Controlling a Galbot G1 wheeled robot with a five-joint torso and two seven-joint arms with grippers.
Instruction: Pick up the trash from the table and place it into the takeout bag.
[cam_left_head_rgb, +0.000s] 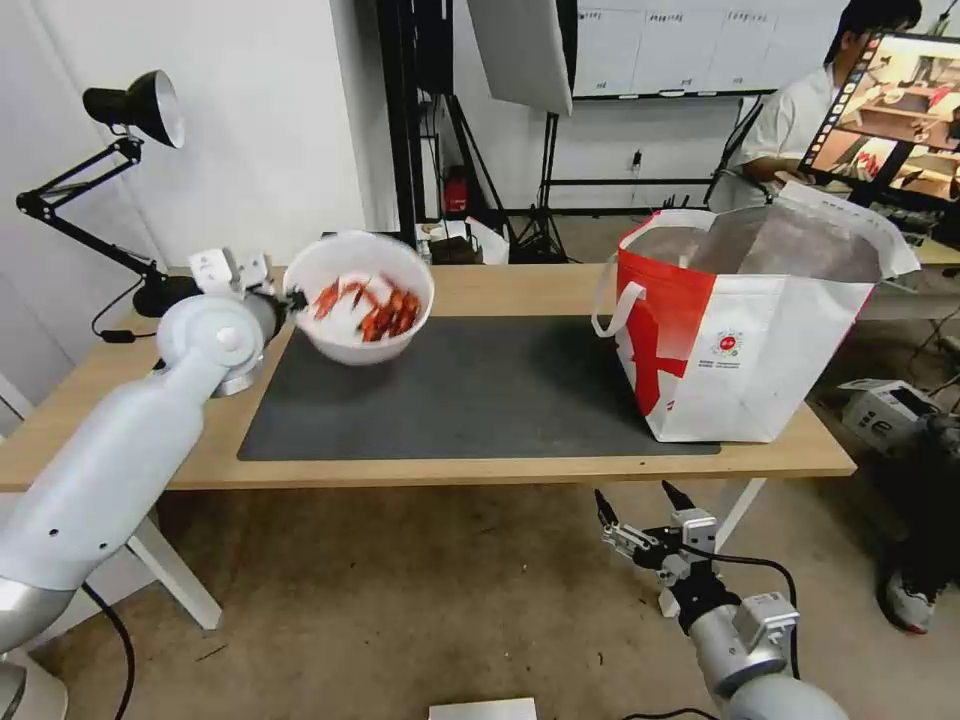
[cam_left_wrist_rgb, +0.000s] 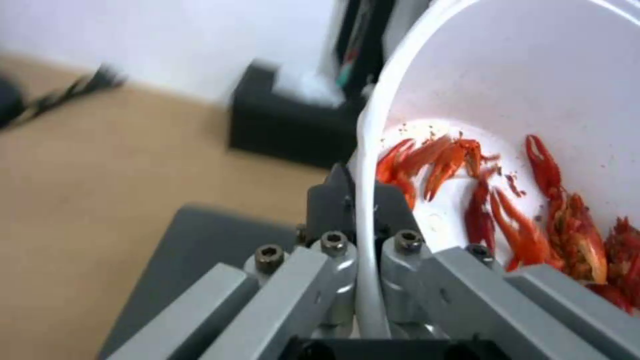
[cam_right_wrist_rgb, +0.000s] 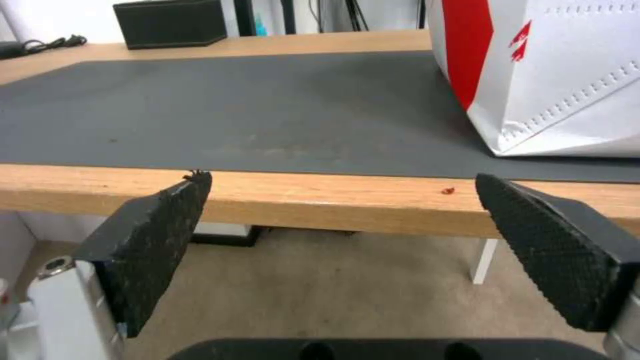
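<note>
— Crayfish shells, red, lie in a white round plastic bowl (cam_left_head_rgb: 359, 297) that is lifted off the table, tilted, its open side turned toward the head camera. Where is it held?

— By its rim, on the side nearest the robot's left. The left gripper (cam_left_head_rgb: 292, 298) is clenched on that rim: the left wrist view shows the thin white edge (cam_left_wrist_rgb: 367, 210) pinched between the two dark pads, shells (cam_left_wrist_rgb: 533, 215) heaped low inside the bowl.

— And under it?

— The long light-wood tabletop (cam_left_head_rgb: 520, 290) with its large dark grey mat (cam_left_head_rgb: 470, 390). The bowl hangs above the mat's far left corner, touching nothing but the gripper.

— The bag?

— A large boxy red-and-white takeout bag (cam_left_head_rgb: 740, 350) with silver foil lining stands upright on the right end of the mat, mouth open, white strap handle drooping on its left side. It is well apart from the bowl.

— The other arm?

— The right gripper (cam_left_head_rgb: 637, 508) sits low, in front of the table's near edge and a little above it, jaws released and wide apart with nothing between them. Its wrist view looks across the mat (cam_right_wrist_rgb: 267, 110) to a black rectangular box (cam_right_wrist_rgb: 170, 22) at the far edge, with the bag's lower corner (cam_right_wrist_rgb: 567, 90) nearby.
</note>
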